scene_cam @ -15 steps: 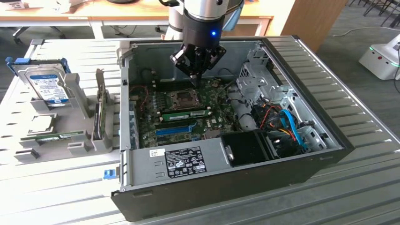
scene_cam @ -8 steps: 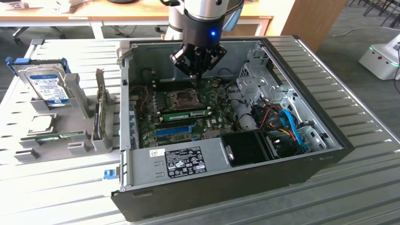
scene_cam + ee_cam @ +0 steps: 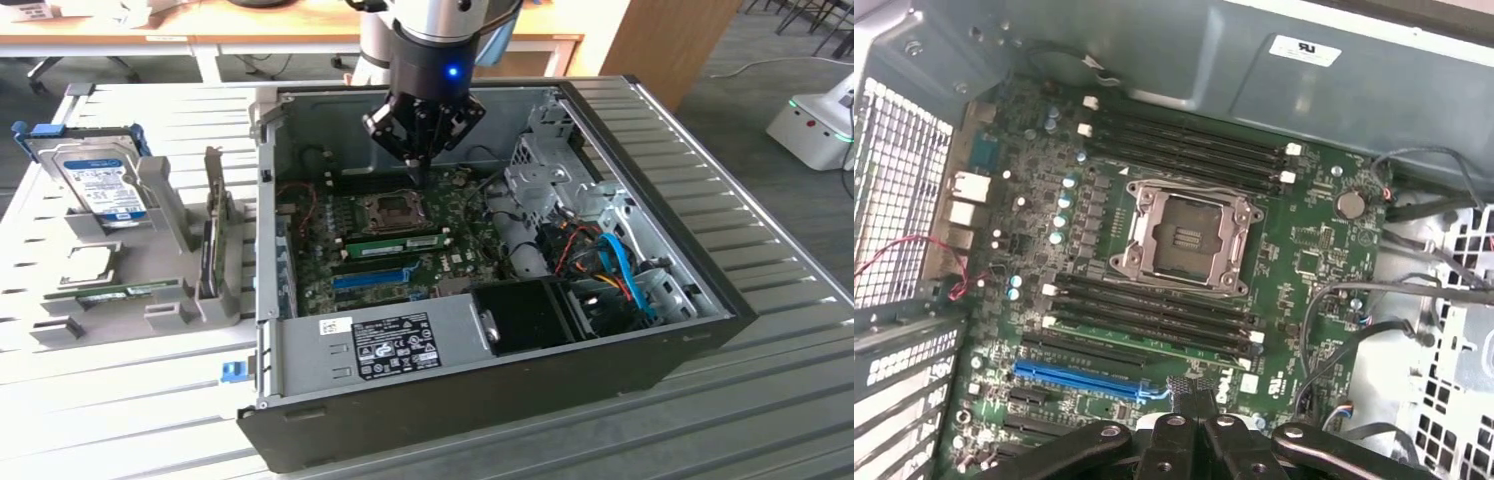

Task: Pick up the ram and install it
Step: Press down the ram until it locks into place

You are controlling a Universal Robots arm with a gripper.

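The ram is a green stick with pale labels. It stands on edge in one of the black slots beside the CPU socket, inside the open computer case. In the wrist view the ram shows as a thin green edge in the slot nearest the blue slot. My gripper hangs above the motherboard on the far side of the socket, apart from the ram. Its fingers are shut with nothing between them. In the wrist view the shut gripper points down over the board.
On the exterior view's left, a grey fixture holds a hard drive with a blue label and a small green board. A blue slot lies beside the ram. Cables and a drive cage crowd the case's right side.
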